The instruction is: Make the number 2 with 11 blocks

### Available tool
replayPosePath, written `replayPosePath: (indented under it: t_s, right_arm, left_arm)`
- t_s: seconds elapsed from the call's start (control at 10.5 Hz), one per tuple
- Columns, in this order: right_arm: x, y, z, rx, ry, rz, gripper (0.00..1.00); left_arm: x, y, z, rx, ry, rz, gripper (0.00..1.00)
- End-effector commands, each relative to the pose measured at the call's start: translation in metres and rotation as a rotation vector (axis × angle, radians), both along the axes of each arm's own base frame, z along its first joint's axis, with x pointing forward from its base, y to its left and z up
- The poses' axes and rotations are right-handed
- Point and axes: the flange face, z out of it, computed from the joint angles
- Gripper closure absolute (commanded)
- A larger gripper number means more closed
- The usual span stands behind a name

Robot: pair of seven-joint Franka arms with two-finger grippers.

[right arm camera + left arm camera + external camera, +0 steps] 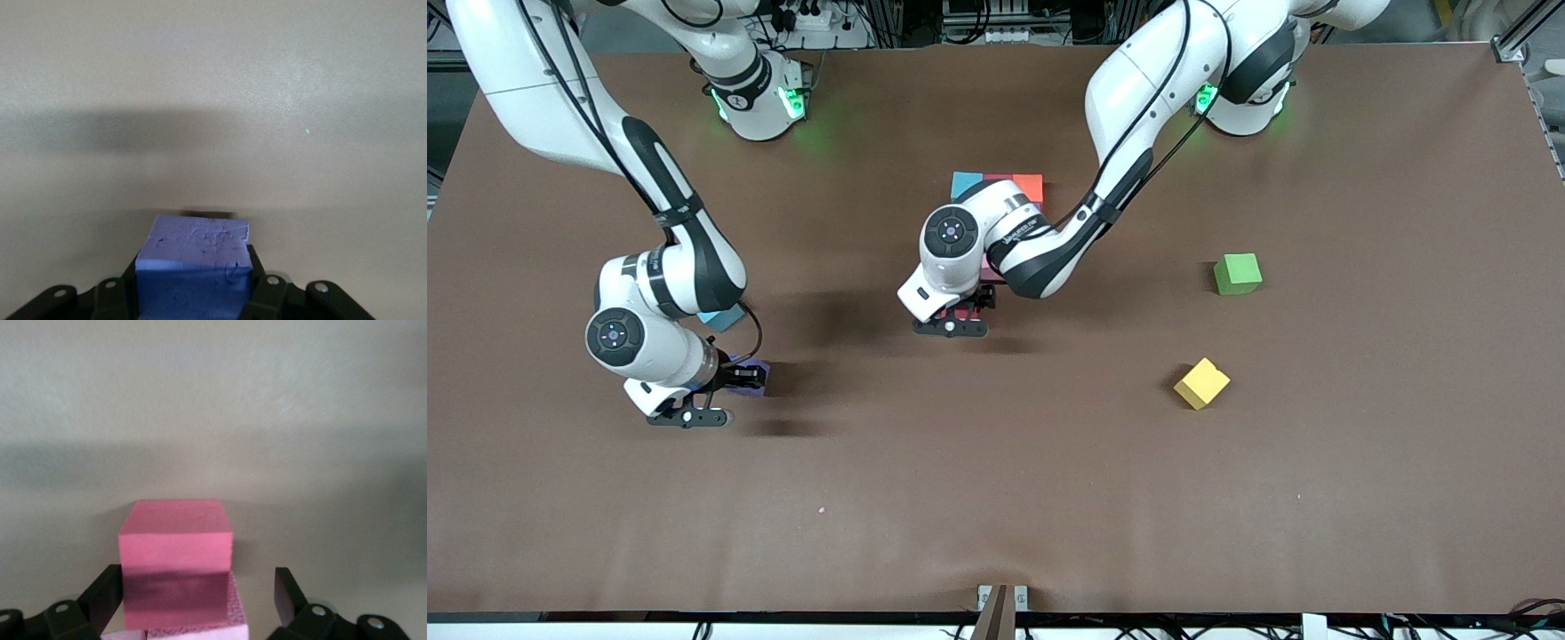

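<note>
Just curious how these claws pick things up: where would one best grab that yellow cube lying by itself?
From straight above, fingers on two opposite flat sides of the yellow cube. It sits turned at an angle on the table, so the gripper likely has to twist to match. Nothing touches it; the green cube stands well apart.

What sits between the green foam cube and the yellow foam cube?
Nothing: in the front view only bare brown table lies between the green foam cube and the yellow foam cube.

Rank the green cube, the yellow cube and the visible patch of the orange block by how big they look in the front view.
1. Green cube and yellow cube: about alike, so no ranking between them.
2. Orange block: smallest showing, since the left arm covers part of it.
</note>
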Motion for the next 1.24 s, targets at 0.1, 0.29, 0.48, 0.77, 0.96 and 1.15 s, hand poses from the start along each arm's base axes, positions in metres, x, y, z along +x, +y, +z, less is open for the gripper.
replayPosePath:
  t_s: [0.1, 0.29, 0.48, 0.77, 0.96, 1.15]
  right_arm:
    - [-0.007, 0.038, 0.022, 0.002, 0.028, -0.094, 0.52]
    - [-0.01, 0.055, 0.026, 0.008, 0.026, -0.161, 0.52]
    - [-0.015, 0.085, 0.034, 0.013, 0.045, -0.235, 0.52]
    - [-0.024, 0.131, 0.045, 0.034, 0.049, -0.346, 0.52]
    - [-0.03, 0.169, 0.056, 0.061, 0.05, -0.436, 0.52]
    - [-0.039, 0.216, 0.069, 0.107, 0.081, -0.588, 0.53]
  left_arm:
    - [0.023, 0.026, 0.055, 0.012, 0.004, 0.042, 0.0]
    - [0.046, 0.057, 0.091, 0.043, 0.012, 0.08, 0.0]
    - [0.077, 0.113, 0.13, 0.103, 0.048, 0.14, 0.0]
    - [0.108, 0.218, 0.173, 0.178, 0.1, 0.171, 0.0]
    - [0.126, 0.29, 0.179, 0.194, 0.115, 0.193, 0.0]
    - [0.145, 0.348, 0.164, 0.208, 0.139, 0.184, 0.0]
